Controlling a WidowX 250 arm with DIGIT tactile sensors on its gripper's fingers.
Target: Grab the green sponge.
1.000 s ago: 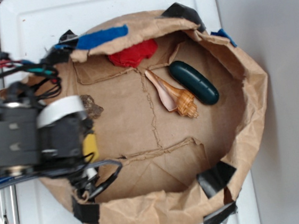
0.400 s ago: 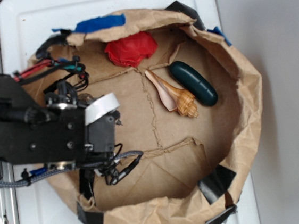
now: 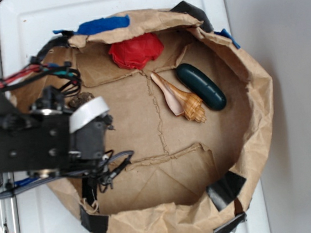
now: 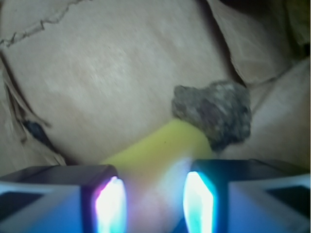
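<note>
It looks like a robot test lab, because a brown paper bag (image 3: 255,111) is taped into an open bowl shape with black tape (image 3: 225,186) on a plain white table (image 3: 105,5) beside a robot arm (image 3: 30,141).

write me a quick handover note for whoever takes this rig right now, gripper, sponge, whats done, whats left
Gripper: fingers open, one on each side of the green sponge; no clamp visible yet.
Sponge: yellow foam on the paper bag floor, left side, hidden under the arm in the exterior view. A grey rock sits at its far end.
Done: approach and lining up.
Left: shut on the sponge, lift, probably avoiding the rock.
</note>
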